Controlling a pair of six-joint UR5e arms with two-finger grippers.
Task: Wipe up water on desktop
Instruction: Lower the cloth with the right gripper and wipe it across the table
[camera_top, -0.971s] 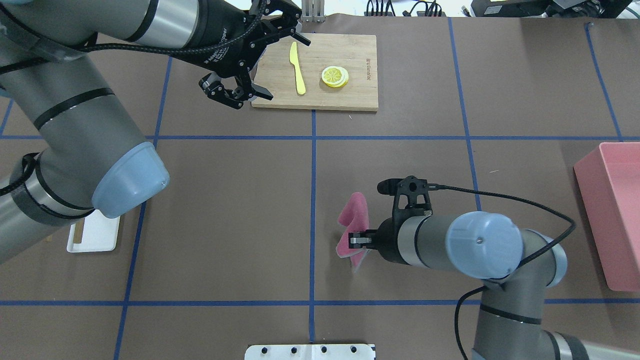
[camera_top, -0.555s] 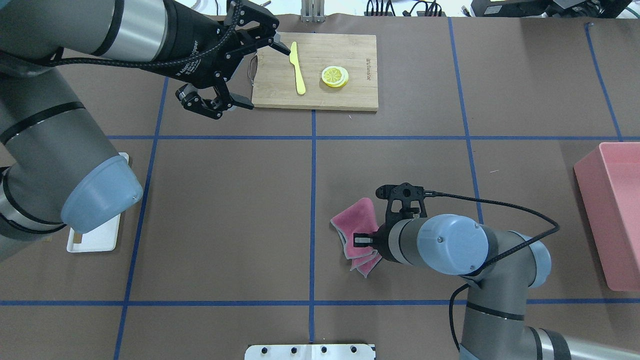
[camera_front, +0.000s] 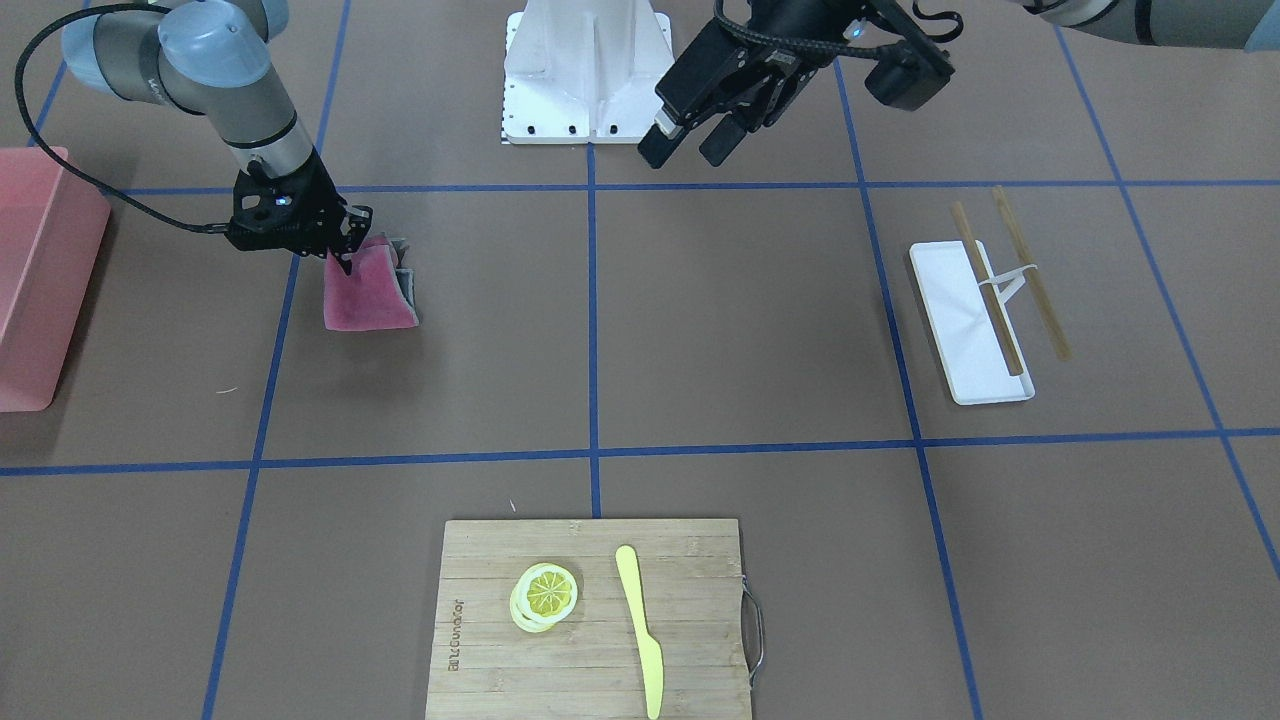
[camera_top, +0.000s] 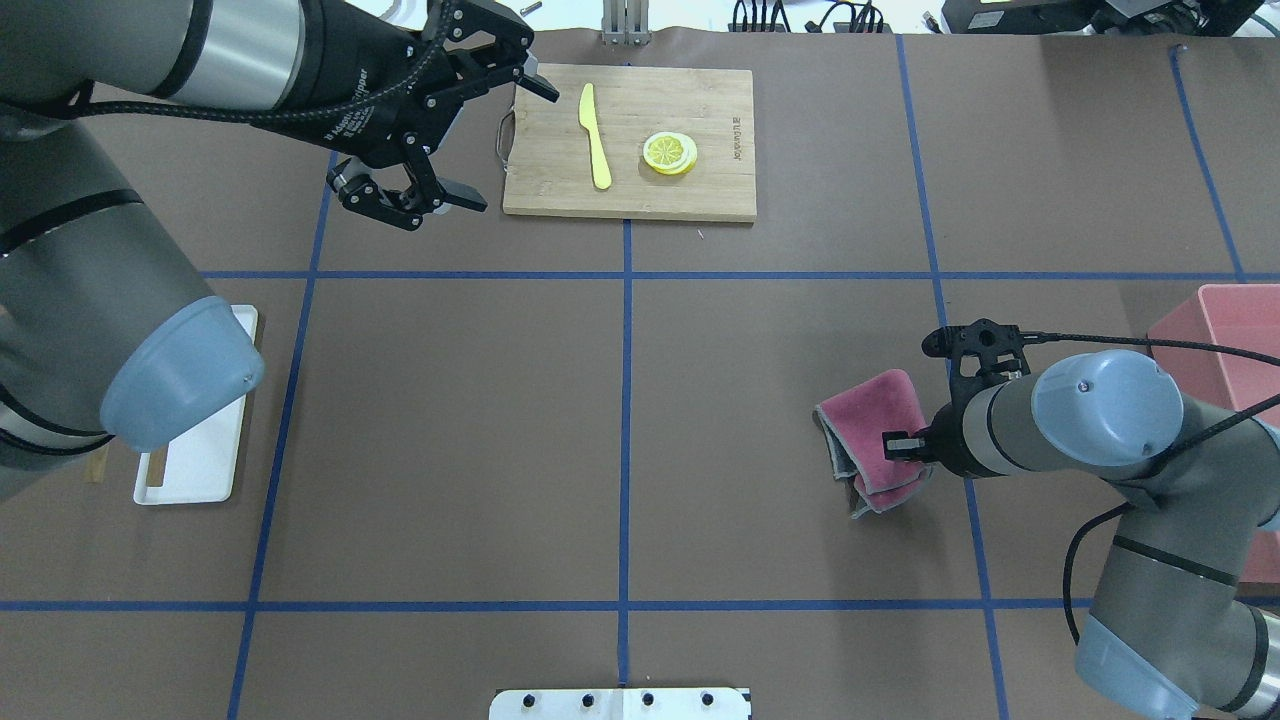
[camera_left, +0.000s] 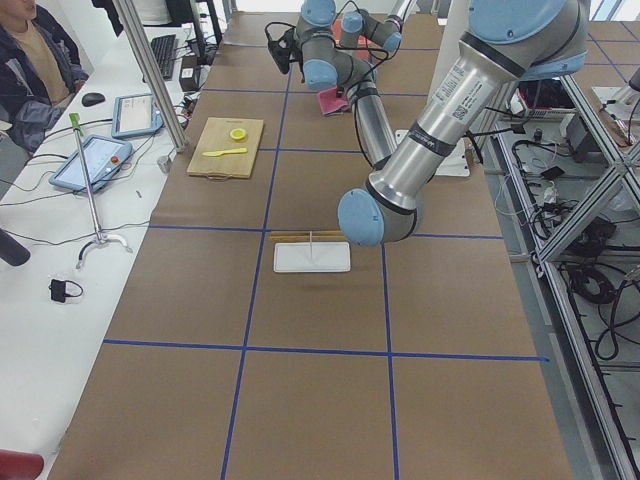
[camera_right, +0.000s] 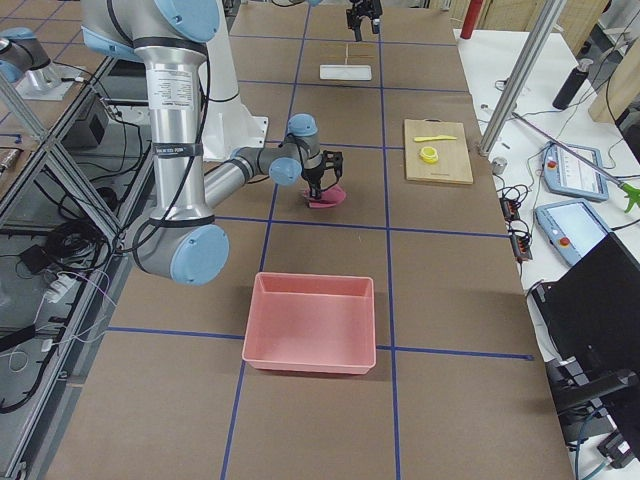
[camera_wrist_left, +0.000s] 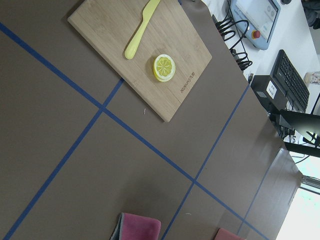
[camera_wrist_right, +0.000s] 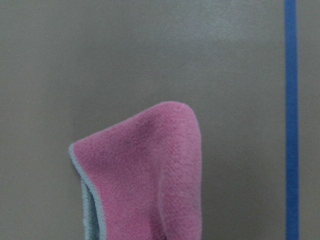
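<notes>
1. Front-facing view: At upper left, the right gripper (camera_front: 340, 248) is clamped on one end of a folded pink cloth (camera_front: 372, 297). The cloth's free end appears to rest on the brown desktop (camera_front: 720, 330). At top centre, the left gripper (camera_front: 690, 146) hangs with jaws spread wide, holding nothing.
2. Overhead: The cloth sits right of centre, near a pink bin (camera_top: 1235, 430) at the right edge. No water shows on the surface, so a stroke could miss the spill.
3. Side views: Both claws are too small to judge.
4. Left wrist: A cutting board (camera_wrist_left: 100, 25) at the top carries a yellow knife (camera_wrist_left: 137, 32) and a lemon slice (camera_wrist_left: 164, 67).
5. Right wrist: The cloth is bunched beside a blue tape line (camera_wrist_right: 291, 125). Pinched at one end, it could slip free or merely smear.
</notes>
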